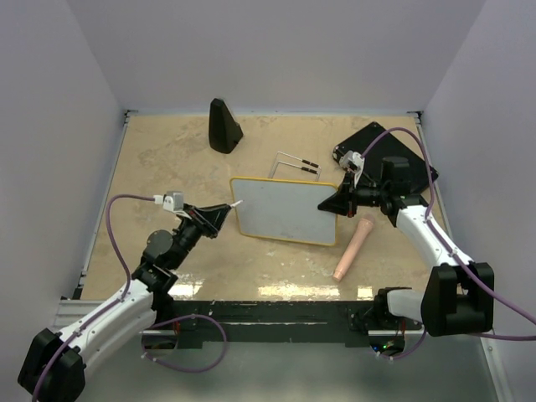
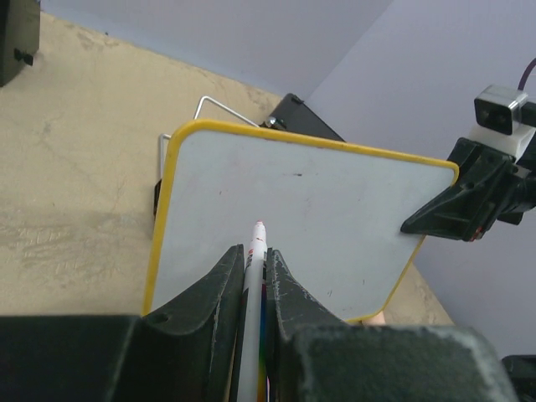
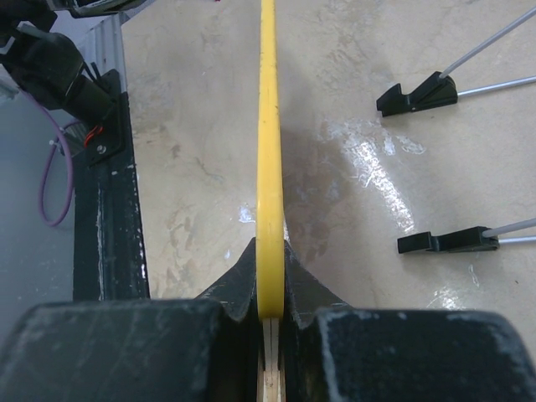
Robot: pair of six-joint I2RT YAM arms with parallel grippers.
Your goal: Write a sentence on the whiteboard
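The whiteboard [image 1: 285,209] is a white board with a yellow rim, and its face [image 2: 301,201] looks blank apart from a tiny dark speck. No sentence shows on it. My right gripper [image 1: 328,203] is shut on the board's right edge, and in the right wrist view the yellow rim [image 3: 270,126] runs straight out from between the jaws of that gripper [image 3: 270,251]. My left gripper [image 2: 255,251] is shut on a white marker [image 2: 257,243] with a red tip. The tip points at the board's left part [image 1: 237,203]. Whether it touches the board I cannot tell.
A black cone [image 1: 224,126] stands at the back. A wire stand [image 1: 297,163] with two black feet [image 3: 416,94] lies behind the board. A black box [image 1: 385,155] sits at the back right. A pinkish stick [image 1: 352,249] lies under the board's right corner.
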